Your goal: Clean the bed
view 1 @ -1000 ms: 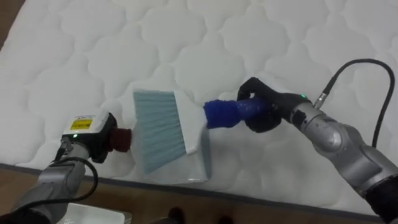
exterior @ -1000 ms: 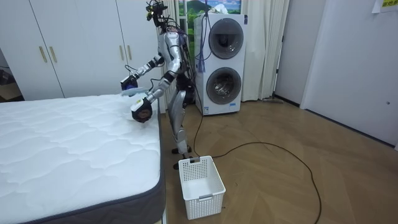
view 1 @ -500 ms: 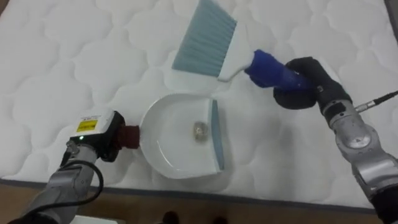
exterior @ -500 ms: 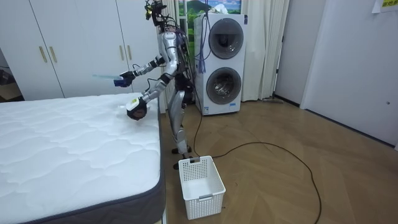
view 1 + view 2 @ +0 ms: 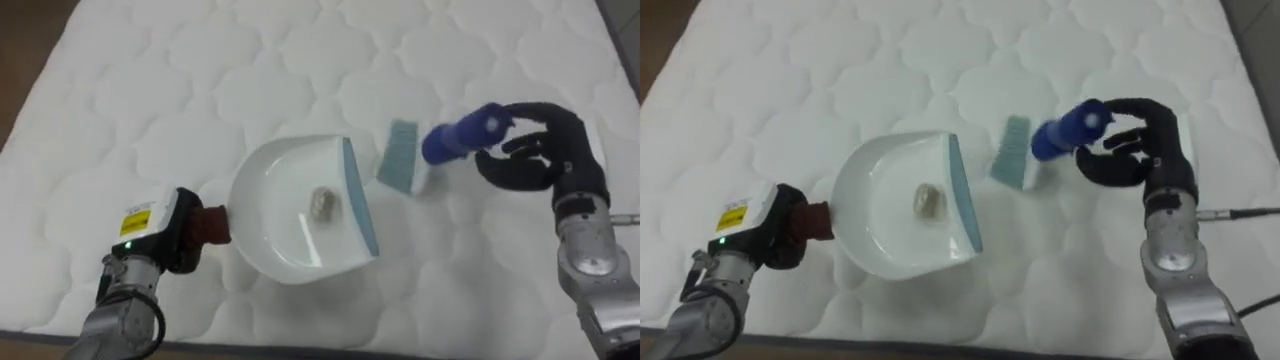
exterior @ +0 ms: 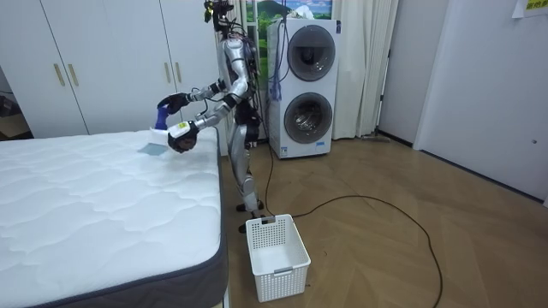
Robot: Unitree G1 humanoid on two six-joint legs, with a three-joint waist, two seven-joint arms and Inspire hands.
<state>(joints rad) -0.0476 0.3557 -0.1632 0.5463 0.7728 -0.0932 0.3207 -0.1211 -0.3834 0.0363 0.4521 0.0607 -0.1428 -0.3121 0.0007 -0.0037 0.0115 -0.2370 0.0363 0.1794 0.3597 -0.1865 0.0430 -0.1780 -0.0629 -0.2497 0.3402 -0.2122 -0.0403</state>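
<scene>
**Left eye view.** Logged a quilted white mattress [image 5: 150, 80] across the frame. Found a white dustpan [image 5: 262, 190] at centre, with its dark red grip at 8 o'clock clenched in the left hand [image 5: 165, 232], fingers wrapped round it. Counted one small grey scrap [image 5: 322, 204] lying in the pan. Recorded a brush [image 5: 402, 168] just beside the pan's lip at 3 o'clock, bristles toward the quilting. Traced its blue handle toward 2 o'clock toward the right hand [image 5: 535, 155], fingers opening and letting go of the handle's end.

**Right eye view.** Confirmed the same layout: pan at centre, brush at 2 o'clock, right hand beyond.

**Room view.** Placed the robot standing at the mattress's corner. Noted stacked washing machines [image 6: 306, 85] at 12 o'clock, wardrobes [image 6: 103, 60] at 10 o'clock and a white basket [image 6: 284, 281] on the floor at 6 o'clock.

**Handling, as judged.** Took pan and brush for light, stiff plastic with soft bristles. Judged the scrap loose and apt to slide out over the lip if tipped. Advised carrying the pan level by its grip, and taking a firm hold mid-handle on the brush.
</scene>
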